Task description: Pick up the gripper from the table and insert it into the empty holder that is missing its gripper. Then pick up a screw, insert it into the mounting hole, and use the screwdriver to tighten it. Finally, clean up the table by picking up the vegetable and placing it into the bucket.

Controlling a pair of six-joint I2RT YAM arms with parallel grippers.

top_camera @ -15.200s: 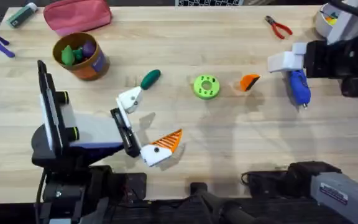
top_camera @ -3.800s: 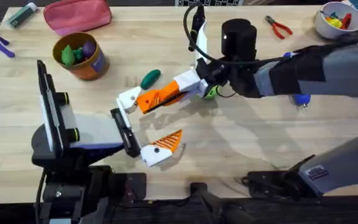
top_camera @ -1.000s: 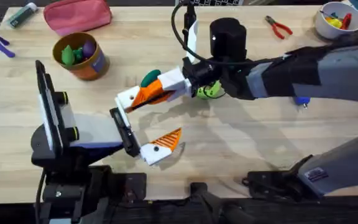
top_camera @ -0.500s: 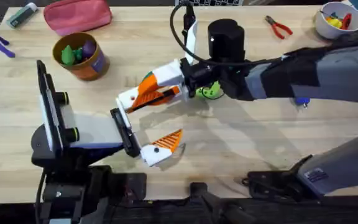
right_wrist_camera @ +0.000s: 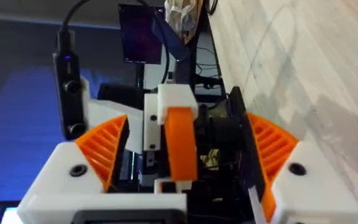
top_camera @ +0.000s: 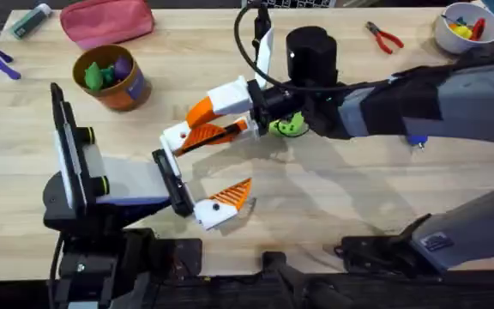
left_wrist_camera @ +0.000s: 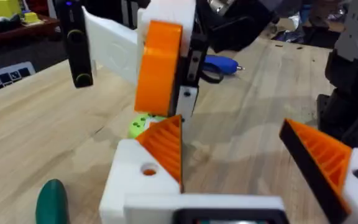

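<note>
The orange ribbed gripper (left_wrist_camera: 166,148) sits in the white holder (left_wrist_camera: 135,186) on one finger of my left gripper (left_wrist_camera: 229,143). The dark mounting hole (left_wrist_camera: 148,169) faces up beside it. My left gripper (top_camera: 208,172) is open. My right gripper (top_camera: 208,120) reaches across the table. It stands open around the holder (top_camera: 177,137), its pads (right_wrist_camera: 101,152) clear of the orange gripper (right_wrist_camera: 180,146). The dark-green vegetable (left_wrist_camera: 51,200) lies close by. The blue screwdriver (left_wrist_camera: 221,62) rests farther off. The orange-brown bucket (top_camera: 110,77) stands at the far left.
A green disc with holes (top_camera: 288,127) lies under the right arm. Red-handled pliers (top_camera: 384,36) and a white bowl (top_camera: 463,26) are at the far right. A pink pouch (top_camera: 105,21) lies beyond the bucket.
My right gripper has opened and its upper finger has lifted. The orange gripper stays in the holder. The left arm has not moved.
</note>
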